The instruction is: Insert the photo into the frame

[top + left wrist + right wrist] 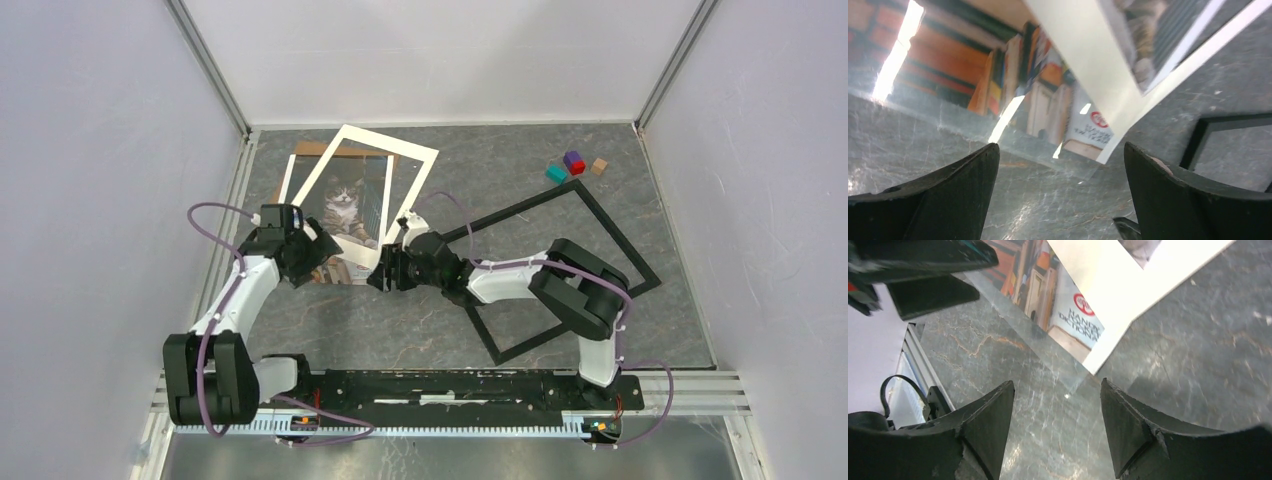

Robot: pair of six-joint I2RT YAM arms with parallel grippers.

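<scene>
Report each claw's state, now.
Left claw: open, holding nothing.
Right claw: open, holding nothing.

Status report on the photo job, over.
Left gripper open, empty. Right gripper open, empty. Photo on table, left of frame, not in it. White mat and clear sheet lie over photo.

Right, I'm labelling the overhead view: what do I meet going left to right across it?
left hand → photo → right hand → frame. The coloured blocks sit within the frame's span, so I leave them out.
</scene>
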